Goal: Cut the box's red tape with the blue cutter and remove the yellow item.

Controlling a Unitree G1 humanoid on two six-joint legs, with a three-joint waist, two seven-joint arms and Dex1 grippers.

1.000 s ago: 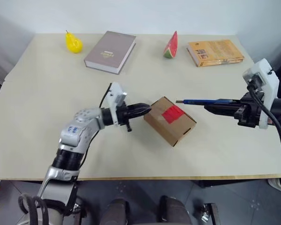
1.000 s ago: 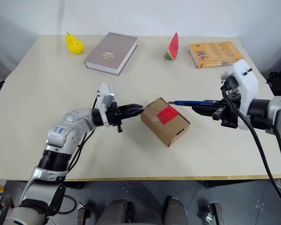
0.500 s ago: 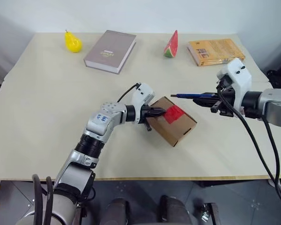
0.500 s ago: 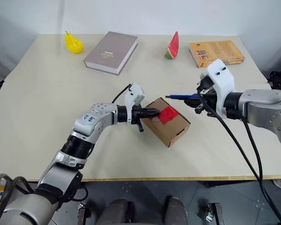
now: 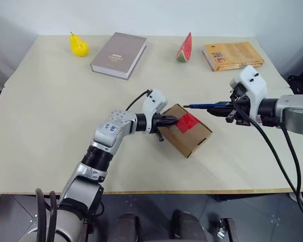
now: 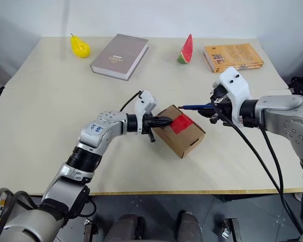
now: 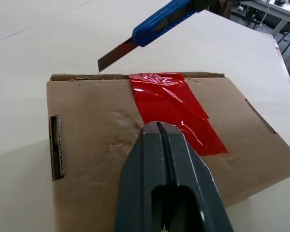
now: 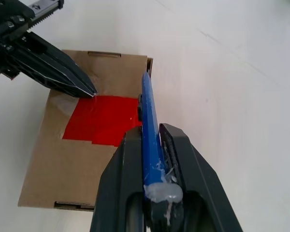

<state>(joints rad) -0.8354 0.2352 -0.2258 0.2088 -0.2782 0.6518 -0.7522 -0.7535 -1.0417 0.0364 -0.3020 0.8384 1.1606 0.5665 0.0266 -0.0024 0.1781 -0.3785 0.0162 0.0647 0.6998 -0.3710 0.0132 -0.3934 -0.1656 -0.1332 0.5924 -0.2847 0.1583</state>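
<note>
Cutting the red tape (image 7: 176,113) is the step you have in hand, so bring the blade down carefully. Your right gripper (image 8: 152,145) holds the blue cutter (image 8: 150,121) tight between its fingers, and the metal blade (image 7: 113,56) hangs just above the far edge of the box (image 5: 184,131), near the end of the tape but not yet touching it. Your left gripper (image 7: 159,133) has its fingers pressed together, with nothing between them, and its tip rests on top of the box at the near edge of the tape. This should keep the box from sliding, so hold that pressure.

The box sits in the middle of the table (image 5: 50,101). I think you should lower the blade onto the tape where it crosses the seam, then pull along the seam. Watch the left fingertips, because they lie close to the cutting line. Do not press deep; the yellow item is at the far left of the table, not inside.
</note>
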